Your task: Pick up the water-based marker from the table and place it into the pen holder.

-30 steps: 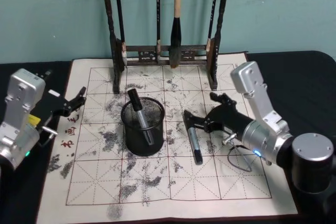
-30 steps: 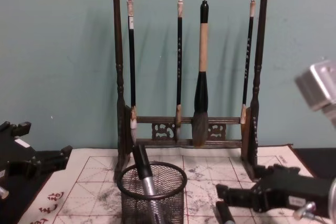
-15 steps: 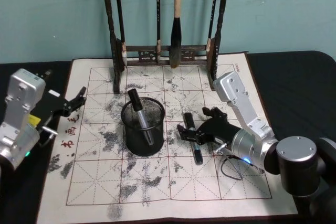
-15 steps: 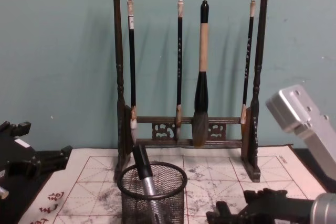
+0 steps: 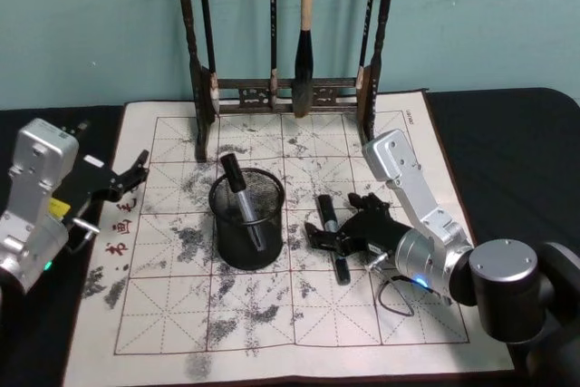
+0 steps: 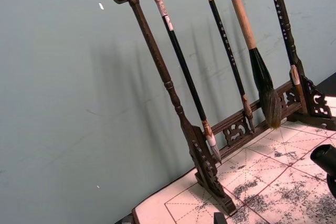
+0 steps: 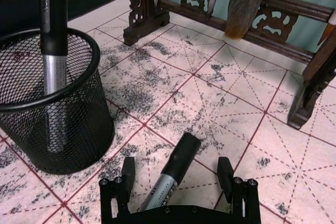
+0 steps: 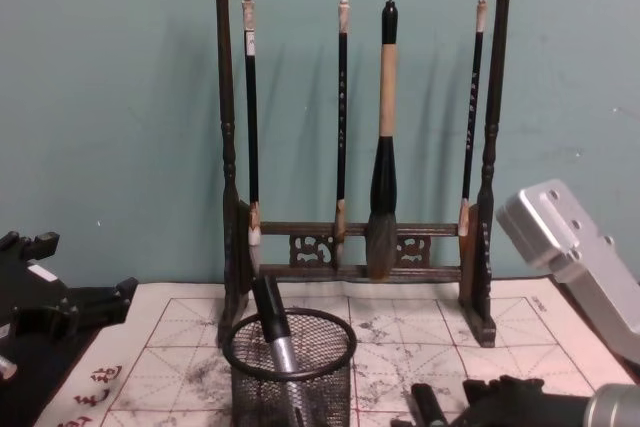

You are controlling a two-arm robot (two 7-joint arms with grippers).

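Since a second ago our right tool point(image 5: 333, 224) has swung lower and in toward the middle of the mat point(image 5: 272, 314), so that its fingers now sit either side of the water-based marker point(image 7: 176, 169); the pen holder point(image 5: 231, 242) and our left arm have not shifted. We judge the step in hand to be the grasp. The right tool is wide open, with a clear gap between each finger and the barrel, and has hold of nothing yet. The marker lies flat on the mat at about 3 o'clock from the pen holder and near it, with its cap pointing toward 12 o'clock, at the brush rack point(image 5: 290, 88). It is a slim round pen with a glossy black cap and a silver-grey barrel, so we expect it could roll or slip if pinched off centre. Next we would need to settle a little lower, close squarely across the barrel, lift clear of the thick rim, carry toward 9 o'clock and let go upright. A second marker point(image 5: 237, 192) already leans inside the holder, so we should aim for the free side. Our left tool point(image 5: 136, 169) waits at the mat's 9 o'clock edge over the dark desk point(image 5: 507, 133).
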